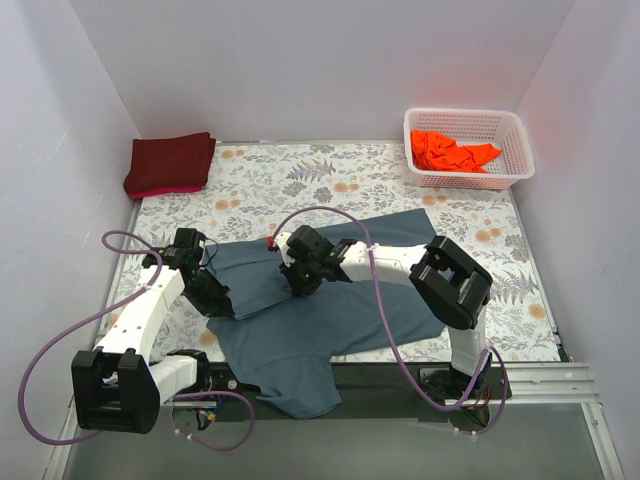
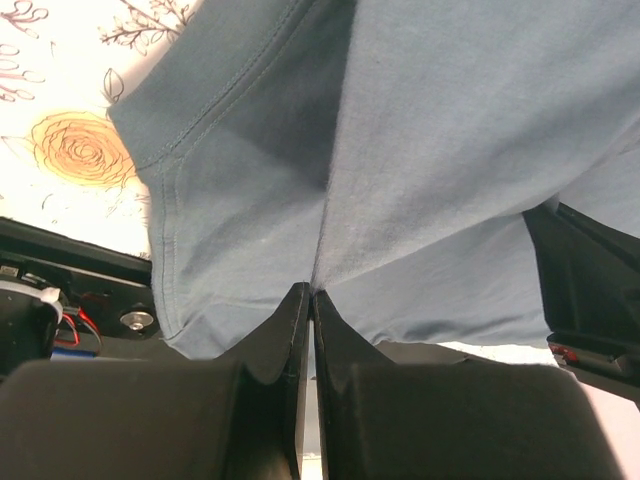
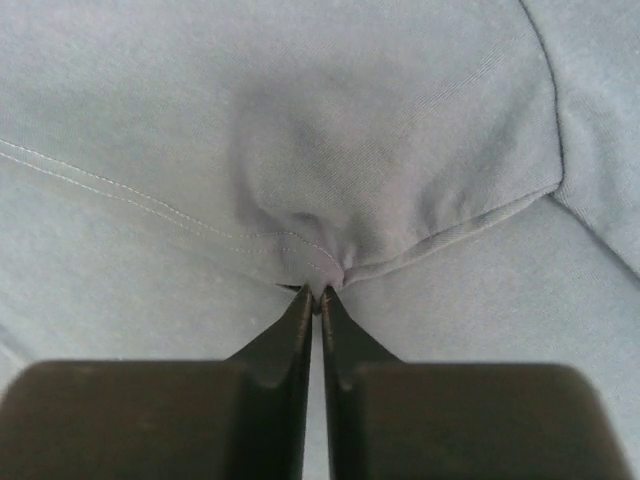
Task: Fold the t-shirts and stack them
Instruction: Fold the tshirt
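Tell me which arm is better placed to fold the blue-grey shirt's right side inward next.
Right, probably. The right gripper is shut on a stitched edge mid-shirt, close to the unfolded right side of the blue-grey shirt. The left gripper is shut on the shirt's left edge, farther away.

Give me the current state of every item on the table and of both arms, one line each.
blue-grey t-shirt: spread out, left side folded over, a sleeve hanging off the near edge.
maroon t-shirt: folded, far left corner.
orange t-shirt: crumpled inside the basket.
basket: upright, far right corner.
left gripper: jaws shut on the blue-grey t-shirt.
right gripper: jaws shut on the blue-grey t-shirt.
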Action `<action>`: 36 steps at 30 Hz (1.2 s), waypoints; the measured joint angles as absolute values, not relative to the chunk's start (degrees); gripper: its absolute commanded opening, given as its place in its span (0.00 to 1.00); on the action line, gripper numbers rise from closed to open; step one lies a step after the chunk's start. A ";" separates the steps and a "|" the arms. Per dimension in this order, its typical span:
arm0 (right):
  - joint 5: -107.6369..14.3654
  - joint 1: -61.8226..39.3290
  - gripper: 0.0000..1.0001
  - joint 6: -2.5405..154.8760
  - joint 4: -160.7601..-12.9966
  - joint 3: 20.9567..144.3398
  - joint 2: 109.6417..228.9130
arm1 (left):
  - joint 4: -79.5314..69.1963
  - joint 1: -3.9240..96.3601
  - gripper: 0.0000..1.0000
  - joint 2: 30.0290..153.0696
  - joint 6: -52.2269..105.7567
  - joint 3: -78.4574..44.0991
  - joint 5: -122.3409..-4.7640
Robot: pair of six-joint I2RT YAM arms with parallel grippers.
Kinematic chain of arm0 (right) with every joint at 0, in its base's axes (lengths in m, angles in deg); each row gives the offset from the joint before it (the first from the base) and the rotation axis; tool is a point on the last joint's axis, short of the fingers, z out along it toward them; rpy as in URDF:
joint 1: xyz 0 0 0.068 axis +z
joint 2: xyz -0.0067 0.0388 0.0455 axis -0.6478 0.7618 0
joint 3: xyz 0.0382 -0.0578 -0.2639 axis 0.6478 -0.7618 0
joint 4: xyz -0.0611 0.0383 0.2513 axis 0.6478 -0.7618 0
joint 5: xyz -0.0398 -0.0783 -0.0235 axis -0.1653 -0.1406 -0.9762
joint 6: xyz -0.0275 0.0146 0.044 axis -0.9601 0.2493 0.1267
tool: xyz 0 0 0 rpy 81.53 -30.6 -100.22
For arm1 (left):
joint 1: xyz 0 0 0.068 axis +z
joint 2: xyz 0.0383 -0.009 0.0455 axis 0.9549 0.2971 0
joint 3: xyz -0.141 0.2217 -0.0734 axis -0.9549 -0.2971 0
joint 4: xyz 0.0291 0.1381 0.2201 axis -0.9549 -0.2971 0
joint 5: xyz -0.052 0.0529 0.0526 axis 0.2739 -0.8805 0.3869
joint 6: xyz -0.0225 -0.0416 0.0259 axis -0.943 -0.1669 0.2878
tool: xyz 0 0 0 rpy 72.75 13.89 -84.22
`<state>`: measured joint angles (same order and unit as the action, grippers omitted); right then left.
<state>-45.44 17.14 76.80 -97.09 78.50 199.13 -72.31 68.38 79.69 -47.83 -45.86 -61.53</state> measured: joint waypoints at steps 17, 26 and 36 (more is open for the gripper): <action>-46.64 17.19 0.01 71.64 -104.19 78.52 194.43 | -77.81 68.38 0.03 79.58 -48.44 -44.75 -57.73; -45.46 17.19 0.08 70.44 -106.60 78.52 195.18 | -78.01 68.38 0.08 79.93 -47.54 -47.79 -55.41; -45.17 17.16 0.48 68.82 -108.48 78.91 195.26 | -79.85 68.38 0.28 80.02 -47.61 -46.56 -54.86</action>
